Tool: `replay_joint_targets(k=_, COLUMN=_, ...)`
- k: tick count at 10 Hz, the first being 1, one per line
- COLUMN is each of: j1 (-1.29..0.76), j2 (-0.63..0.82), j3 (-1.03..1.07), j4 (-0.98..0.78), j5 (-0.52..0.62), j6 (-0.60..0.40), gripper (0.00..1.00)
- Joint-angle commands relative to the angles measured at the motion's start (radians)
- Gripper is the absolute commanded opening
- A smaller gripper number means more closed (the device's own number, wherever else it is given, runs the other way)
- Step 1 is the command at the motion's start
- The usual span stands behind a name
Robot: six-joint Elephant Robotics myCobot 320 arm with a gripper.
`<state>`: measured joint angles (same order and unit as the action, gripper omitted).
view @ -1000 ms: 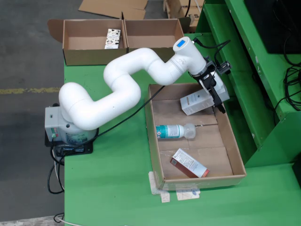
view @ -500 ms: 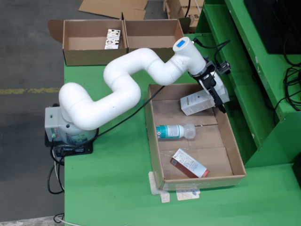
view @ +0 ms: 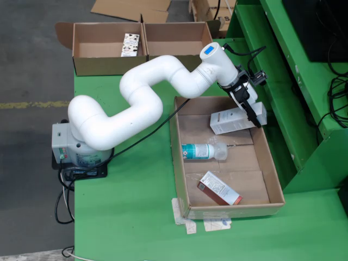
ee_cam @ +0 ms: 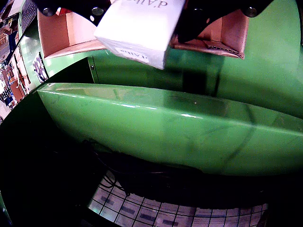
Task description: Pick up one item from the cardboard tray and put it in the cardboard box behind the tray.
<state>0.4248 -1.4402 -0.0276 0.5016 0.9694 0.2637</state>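
- Black gripper (view: 251,110), right of centre in the fixed view, is clamped on a white rectangular carton (view: 238,120) at the upper end of the open cardboard tray (view: 180,163).
- On the tray floor lie a clear plastic bottle with a teal label (view: 203,150) and a red-and-white carton (view: 219,188).
- Two open cardboard boxes (view: 103,64) sit at upper left; the left one holds a small patterned carton (view: 130,45).
- Wrist view: the white carton (ee_cam: 142,23) fills the top centre.

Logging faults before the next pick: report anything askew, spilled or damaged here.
No spill or damage shows. The white box is held up in the gripper, over the tray's upper end. The bottle lies on its side. Torn paper pokes out under the tray's front corner.
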Motion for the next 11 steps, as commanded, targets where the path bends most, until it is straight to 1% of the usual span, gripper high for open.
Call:
replay_joint_targets(k=1, j1=-0.008, j2=0.032, j3=0.028, j4=0.012, j5=-0.012, j6=0.005, gripper=0.10)
replay_joint_targets(k=2, j1=-0.008, j2=0.032, j3=0.028, j4=0.012, j5=-0.012, j6=0.005, gripper=0.00)
replay_joint_targets(k=9, j1=-0.005, j2=0.046, j3=0.028, j4=0.012, j5=-0.012, j6=0.015, gripper=0.00)
replay_joint_targets(k=10, j1=0.002, j2=0.062, j3=0.028, j4=0.012, j5=-0.011, j6=0.022, gripper=0.00)
replay_joint_targets(k=11, j1=0.025, j2=0.153, j3=0.028, j4=0.011, j5=-0.012, j6=0.036, gripper=0.00)
